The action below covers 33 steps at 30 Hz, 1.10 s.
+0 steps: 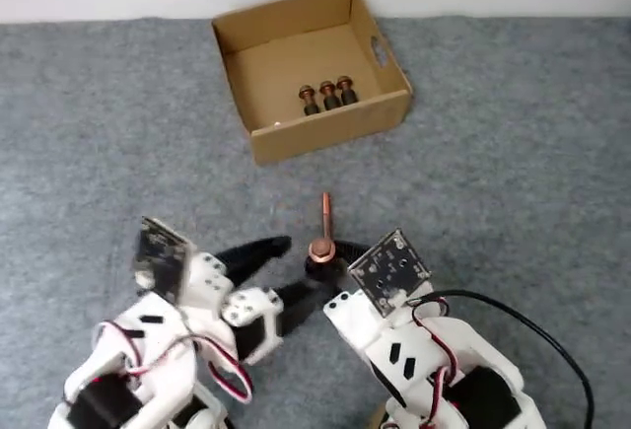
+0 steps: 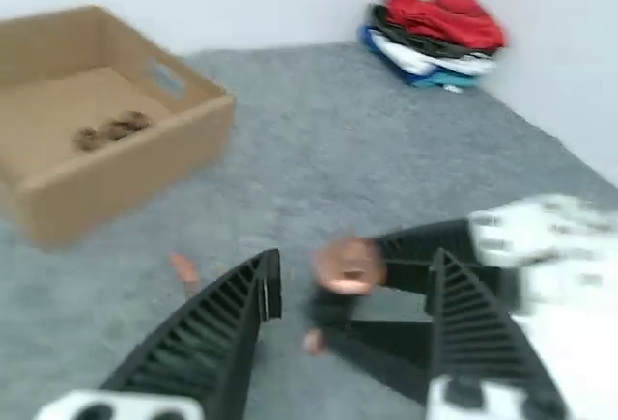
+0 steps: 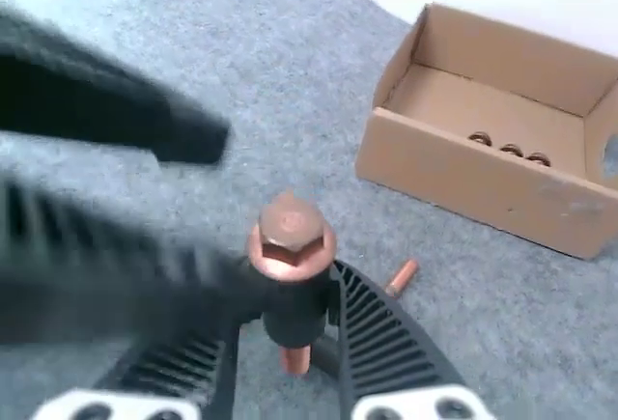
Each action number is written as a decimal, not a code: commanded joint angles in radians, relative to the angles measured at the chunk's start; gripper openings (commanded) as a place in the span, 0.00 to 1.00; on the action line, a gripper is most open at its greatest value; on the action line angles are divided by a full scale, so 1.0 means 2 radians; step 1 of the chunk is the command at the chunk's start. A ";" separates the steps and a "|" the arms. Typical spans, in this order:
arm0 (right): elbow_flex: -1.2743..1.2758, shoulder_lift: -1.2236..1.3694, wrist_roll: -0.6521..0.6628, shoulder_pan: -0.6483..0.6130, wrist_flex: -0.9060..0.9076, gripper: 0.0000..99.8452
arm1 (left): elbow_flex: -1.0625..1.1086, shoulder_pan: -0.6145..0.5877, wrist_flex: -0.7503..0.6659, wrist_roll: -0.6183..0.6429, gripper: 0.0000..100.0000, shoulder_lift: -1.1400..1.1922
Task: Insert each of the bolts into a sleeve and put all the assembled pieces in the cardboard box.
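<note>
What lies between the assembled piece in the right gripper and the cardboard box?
A loose bolt lies on the carpet just beyond the assembled piece held in the right gripper, pointing toward the cardboard box. Past it, only carpet reaches the box's near wall.

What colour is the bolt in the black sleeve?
The bolt is coppery orange; the right wrist view shows it best.
</note>
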 commanded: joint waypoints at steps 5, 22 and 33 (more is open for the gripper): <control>-0.004 0.001 -0.040 0.112 -0.010 0.01 | -0.012 -0.145 0.005 -0.097 0.00 0.001; -0.240 0.366 -0.143 0.182 -0.014 0.01 | 0.211 -0.288 -0.003 -0.163 0.00 0.001; -0.559 0.720 -0.140 0.182 -0.082 0.01 | 0.323 -0.288 -0.132 -0.180 0.00 0.001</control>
